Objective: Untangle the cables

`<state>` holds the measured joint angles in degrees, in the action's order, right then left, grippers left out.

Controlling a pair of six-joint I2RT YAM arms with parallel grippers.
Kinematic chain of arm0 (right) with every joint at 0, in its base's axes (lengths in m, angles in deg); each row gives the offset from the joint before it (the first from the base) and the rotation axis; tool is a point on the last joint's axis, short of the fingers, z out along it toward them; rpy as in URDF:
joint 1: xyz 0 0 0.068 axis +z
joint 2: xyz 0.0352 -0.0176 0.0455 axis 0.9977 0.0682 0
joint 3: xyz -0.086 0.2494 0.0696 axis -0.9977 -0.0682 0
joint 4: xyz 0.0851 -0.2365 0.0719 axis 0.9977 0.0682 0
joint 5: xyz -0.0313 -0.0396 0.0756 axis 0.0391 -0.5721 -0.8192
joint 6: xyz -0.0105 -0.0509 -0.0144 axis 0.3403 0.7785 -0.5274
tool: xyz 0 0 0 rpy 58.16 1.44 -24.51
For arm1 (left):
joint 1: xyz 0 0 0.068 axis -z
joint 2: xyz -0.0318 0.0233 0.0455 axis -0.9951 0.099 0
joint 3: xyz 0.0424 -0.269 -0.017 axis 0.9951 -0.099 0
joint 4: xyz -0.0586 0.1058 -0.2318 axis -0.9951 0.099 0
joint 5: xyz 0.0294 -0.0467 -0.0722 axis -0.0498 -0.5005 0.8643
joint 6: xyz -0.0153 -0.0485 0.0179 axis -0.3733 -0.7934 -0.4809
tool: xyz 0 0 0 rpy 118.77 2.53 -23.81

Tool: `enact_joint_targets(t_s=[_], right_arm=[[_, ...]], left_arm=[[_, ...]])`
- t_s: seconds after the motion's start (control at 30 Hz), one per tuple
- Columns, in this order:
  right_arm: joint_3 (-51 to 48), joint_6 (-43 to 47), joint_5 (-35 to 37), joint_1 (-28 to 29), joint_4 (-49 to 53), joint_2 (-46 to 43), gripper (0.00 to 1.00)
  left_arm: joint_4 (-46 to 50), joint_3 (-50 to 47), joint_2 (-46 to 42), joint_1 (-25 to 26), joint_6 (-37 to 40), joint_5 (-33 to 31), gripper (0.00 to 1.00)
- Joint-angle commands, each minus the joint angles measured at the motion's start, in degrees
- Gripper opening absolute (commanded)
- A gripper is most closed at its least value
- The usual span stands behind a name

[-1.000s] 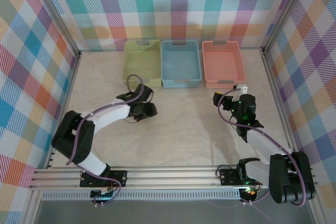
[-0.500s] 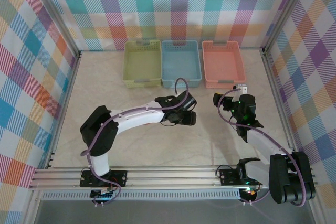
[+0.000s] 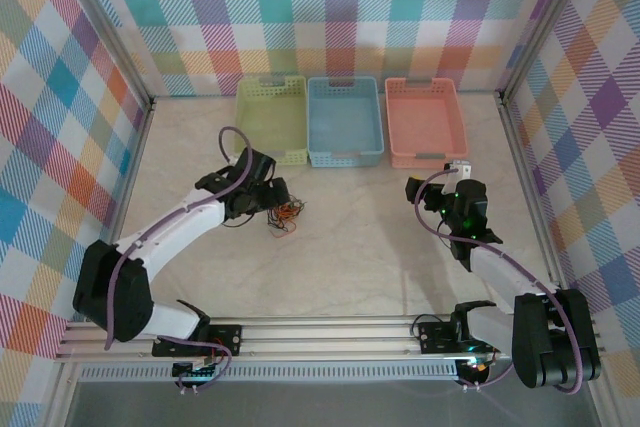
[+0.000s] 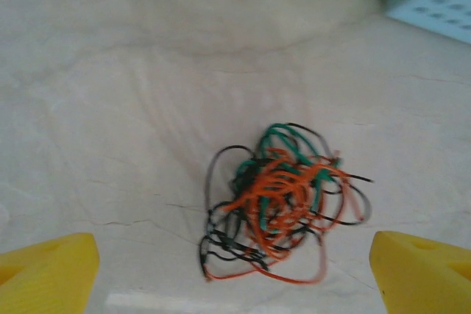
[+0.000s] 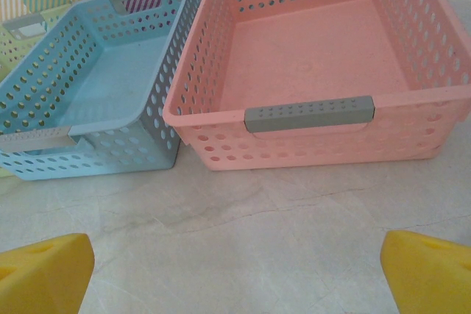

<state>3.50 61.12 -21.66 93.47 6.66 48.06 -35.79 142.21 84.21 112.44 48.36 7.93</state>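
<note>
- Tangled orange, black and green cables [image 4: 276, 204] are laid on the table [image 4: 110, 93].
- The left gripper [image 4: 235, 281] is spread wide just before them, empty.
- The right gripper [image 5: 235, 273] is spread wide, empty.

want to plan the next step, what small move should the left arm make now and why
Probably lower the left gripper and close on an outer loop of the cables: its jaws stand open above the bunch, which lies tangled and unheld on the table.
</note>
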Motion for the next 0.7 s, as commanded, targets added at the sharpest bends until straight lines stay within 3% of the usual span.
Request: enact_joint_targets(t_s=[0.0,0.1,0.17,0.3,0.57,0.67], right_arm=[[1.6,-0.8,0.2,0.3,0.1,-0.1,1.0],[1.6,-0.8,0.1,0.3,0.1,-0.2,1.0],[1.6,-0.9,0.1,0.3,0.1,-0.2,1.0],[1.9,-0.9,0.4,0.3,0.6,0.0,1.0],[1.9,-1.0,0.3,0.3,0.8,0.0,1.0],[2.1,-1.0,0.3,0.3,0.8,0.1,1.0]], left_arm=[[-1.2,-0.1,4.2,-2.2,1.7,6.8,0.95],[-2.9,1.4,9.2,-2.2,1.7,10.6,0.94],[-4.2,2.3,12.1,-1.9,1.2,13.0,0.88],[-6.0,3.3,14.7,1.7,0.2,13.1,0.84],[-7.7,8.7,20.7,12.3,-1.2,13.0,0.53],[-7.3,11.8,23.0,16.5,-1.0,12.6,0.48]])
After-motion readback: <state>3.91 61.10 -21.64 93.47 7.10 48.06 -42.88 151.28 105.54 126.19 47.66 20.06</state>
